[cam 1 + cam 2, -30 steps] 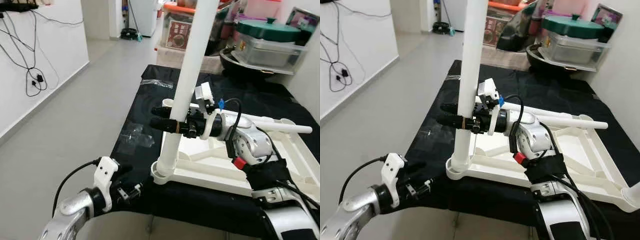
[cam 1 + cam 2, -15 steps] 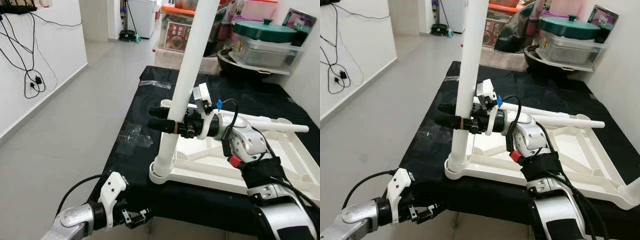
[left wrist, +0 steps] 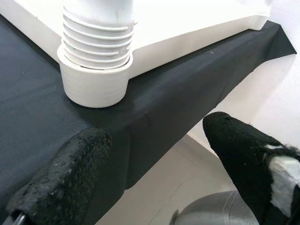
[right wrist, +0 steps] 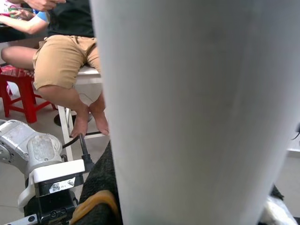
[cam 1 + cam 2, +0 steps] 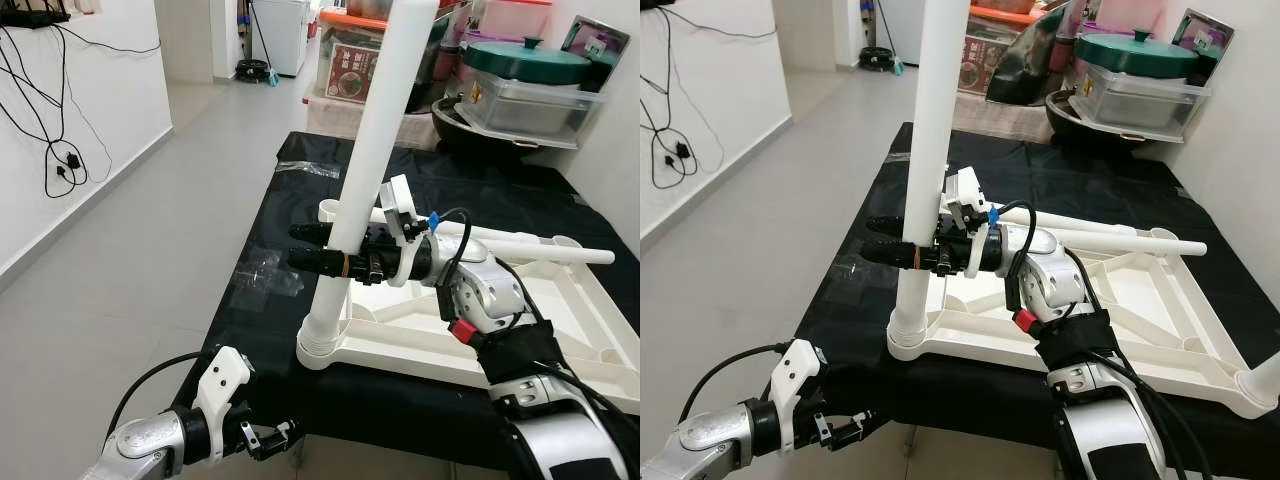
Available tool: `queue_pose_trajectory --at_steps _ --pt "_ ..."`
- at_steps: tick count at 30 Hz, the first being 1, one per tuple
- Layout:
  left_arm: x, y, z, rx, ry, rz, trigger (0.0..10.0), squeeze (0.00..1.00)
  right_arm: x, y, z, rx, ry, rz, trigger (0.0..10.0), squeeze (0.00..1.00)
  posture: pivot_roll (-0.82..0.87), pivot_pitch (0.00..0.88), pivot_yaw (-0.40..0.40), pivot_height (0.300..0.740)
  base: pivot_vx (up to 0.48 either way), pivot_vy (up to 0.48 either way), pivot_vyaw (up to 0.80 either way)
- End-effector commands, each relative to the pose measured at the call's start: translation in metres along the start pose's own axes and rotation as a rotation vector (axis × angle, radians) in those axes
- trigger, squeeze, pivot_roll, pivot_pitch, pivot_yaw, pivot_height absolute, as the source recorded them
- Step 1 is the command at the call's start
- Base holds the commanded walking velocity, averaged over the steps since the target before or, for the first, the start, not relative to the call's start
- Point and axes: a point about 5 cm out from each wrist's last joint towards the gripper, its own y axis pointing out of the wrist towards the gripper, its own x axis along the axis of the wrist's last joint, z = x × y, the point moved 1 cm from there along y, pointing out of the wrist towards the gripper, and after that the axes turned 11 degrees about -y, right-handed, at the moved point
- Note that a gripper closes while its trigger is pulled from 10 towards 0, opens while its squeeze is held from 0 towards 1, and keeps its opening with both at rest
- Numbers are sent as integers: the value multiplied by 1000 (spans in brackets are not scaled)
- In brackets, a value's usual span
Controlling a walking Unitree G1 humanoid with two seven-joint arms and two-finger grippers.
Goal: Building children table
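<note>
Here, white table leg near-upright in right gripper

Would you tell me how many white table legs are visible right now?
At least 3: one upright leg in the corner socket, gripped by the right gripper; one lying leg across the tabletop; one standing in the near-right corner socket. Others may be hidden.

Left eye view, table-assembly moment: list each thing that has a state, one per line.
table top: upside down on the black cloth.
upright leg: standing in the near-left corner socket, tilted slightly, threads showing.
second leg: lying flat across the table top.
right gripper: shut on the upright leg.
left gripper: open, low by the cloth's front edge, holding nothing.
green-lidded container: lid on.
</note>
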Motion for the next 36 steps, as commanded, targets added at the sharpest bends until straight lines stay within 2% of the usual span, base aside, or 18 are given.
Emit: queue_pose_trajectory --at_steps 1,8,18,29,36 --pt "2 -1 0 8 9 3 10000 0 -16 2 8 22 51 44 10000 0 86 0 -116 740 0 0 0" --pt "1 -1 -1 14 7 2 10000 0 -24 -1 13 55 72 76 10000 0 92 0 -121 740 0 0 0" --pt "1 1 -4 8 -1 -1 10000 0 -29 -20 5 94 106 154 10000 0 85 0 -121 740 0 0 0" --pt "0 3 -7 8 -8 -6 10000 0 -34 -17 7 141 147 162 10000 0 95 0 -135 740 0 0 0" --pt "-1 3 -7 11 -14 -6 10000 0 -36 -21 9 163 164 159 10000 0 89 0 -132 740 0 0 0"
